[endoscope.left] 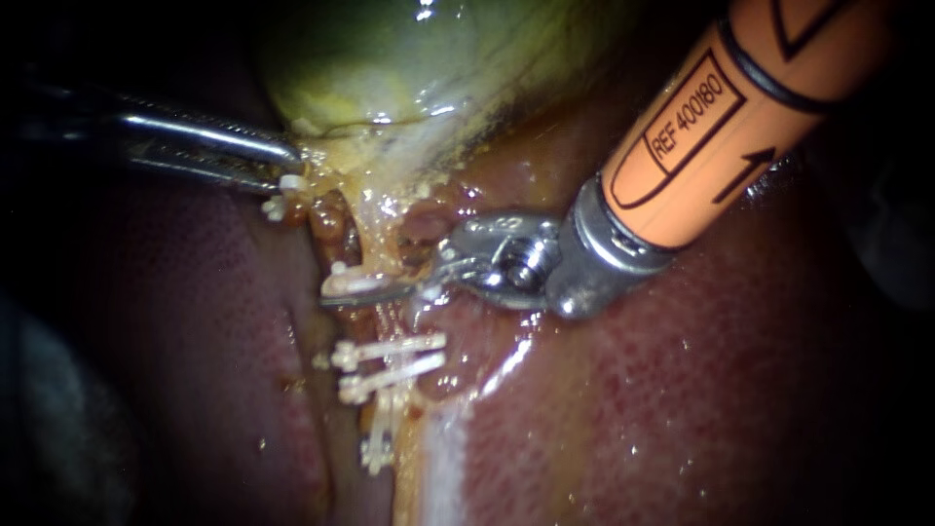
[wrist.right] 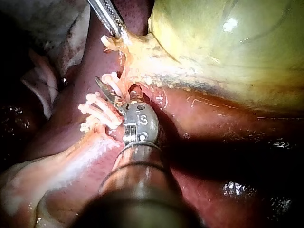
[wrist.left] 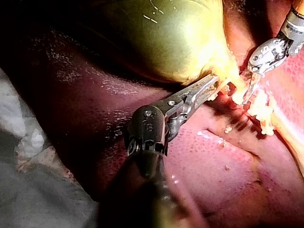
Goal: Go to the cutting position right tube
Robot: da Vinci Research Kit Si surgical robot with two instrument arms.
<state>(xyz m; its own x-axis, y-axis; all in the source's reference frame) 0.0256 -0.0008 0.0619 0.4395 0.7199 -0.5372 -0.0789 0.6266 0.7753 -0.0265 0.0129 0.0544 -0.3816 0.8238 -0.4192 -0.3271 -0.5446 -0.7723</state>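
Though half sunk in wet yellow fat (endoscope.left: 336, 180), plainly visible as a pale, slick cord: tube (endoscope.left: 367, 248), running from the neck of the gallbladder (endoscope.left: 409, 58) down the groove in the liver (endoscope.left: 682, 390). Crossed near mid-length by 1 white upper clip (endoscope.left: 349, 283). Crossed lower down by 2 white ribbed paired clips (endoscope.left: 390, 360) lying side by side, and further along by a last clip (endoscope.left: 376, 453).

Left instrument (endoscope.left: 290, 162): 2 slim, polished steel jaws, clamped together on the granular fat at the gallbladder's neck, just above the tube.

Right instrument (endoscope.left: 341, 292): orange shaft, grey steel wrist with a round pivot pin, thin curved blades narrowly parted at the tube, between the upper clip and the paired clips. Only 1 blade clearly seen, dull grey and flat, just under the upper clip.

Gallbladder smooth, taut, glossy green-yellow. Liver dark red, finely stippled, wet, with a pale whitish streak beside the groove.
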